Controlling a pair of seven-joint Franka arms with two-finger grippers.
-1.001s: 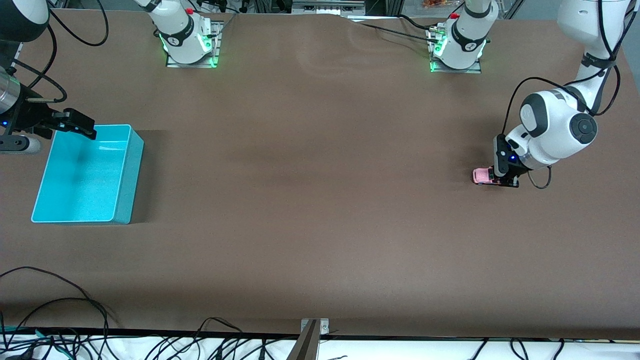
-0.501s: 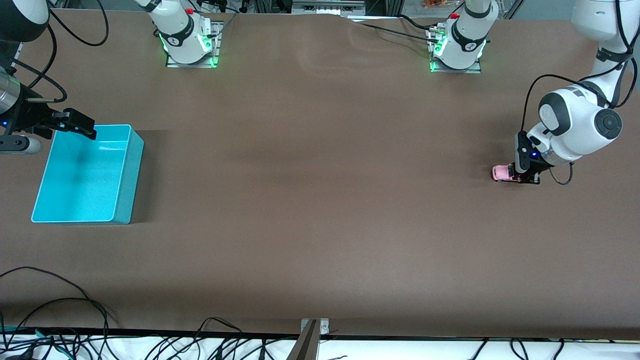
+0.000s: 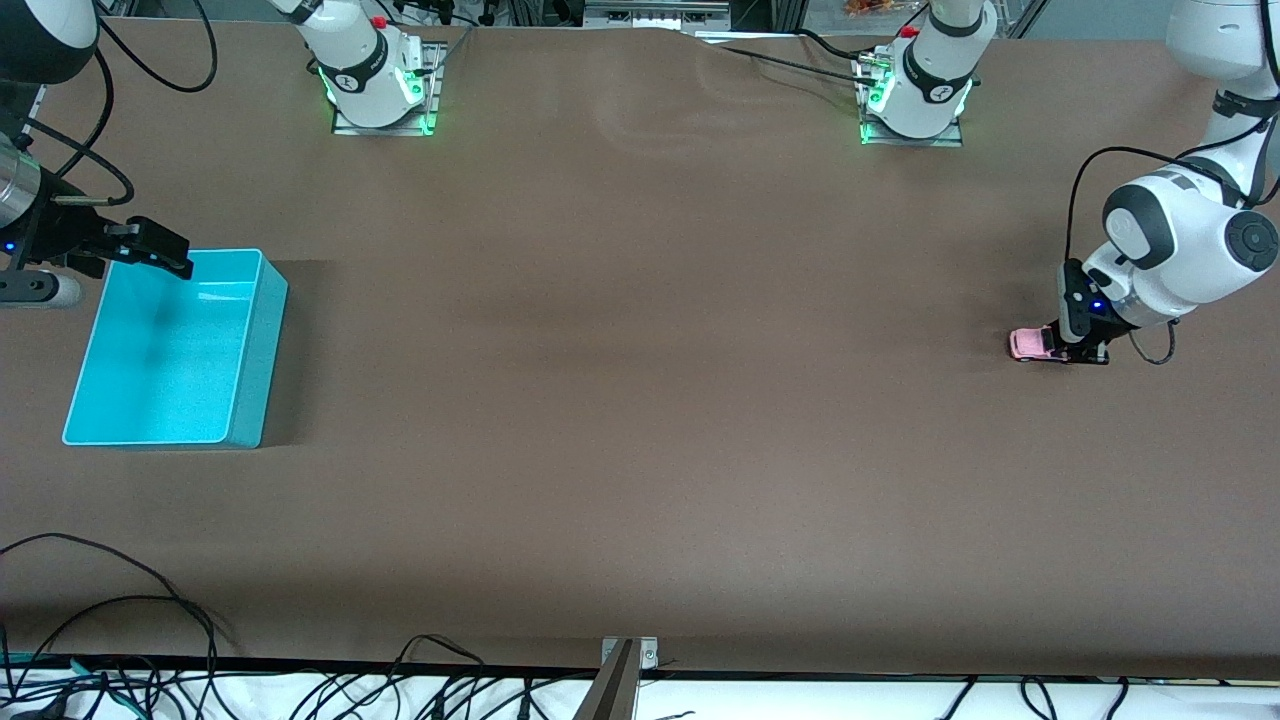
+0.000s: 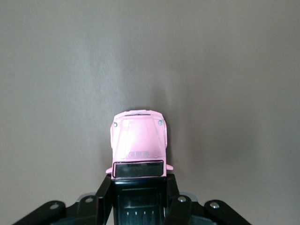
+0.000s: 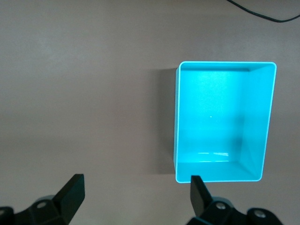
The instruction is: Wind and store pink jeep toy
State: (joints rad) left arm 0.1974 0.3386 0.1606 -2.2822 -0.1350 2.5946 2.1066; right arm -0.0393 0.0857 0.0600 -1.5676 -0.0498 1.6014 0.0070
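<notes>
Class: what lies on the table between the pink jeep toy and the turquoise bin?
Nothing: in the front view only bare brown table separates the pink jeep toy from the turquoise bin.

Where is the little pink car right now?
The pink jeep toy sits on the table at the left arm's end, clamped in the left gripper, a long way from the turquoise bin.

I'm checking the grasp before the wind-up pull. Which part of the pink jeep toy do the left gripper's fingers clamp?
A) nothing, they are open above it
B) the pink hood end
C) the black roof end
C: in the left wrist view the left gripper pinches the black roof end of the pink jeep toy, the hood sticking out free.
</notes>
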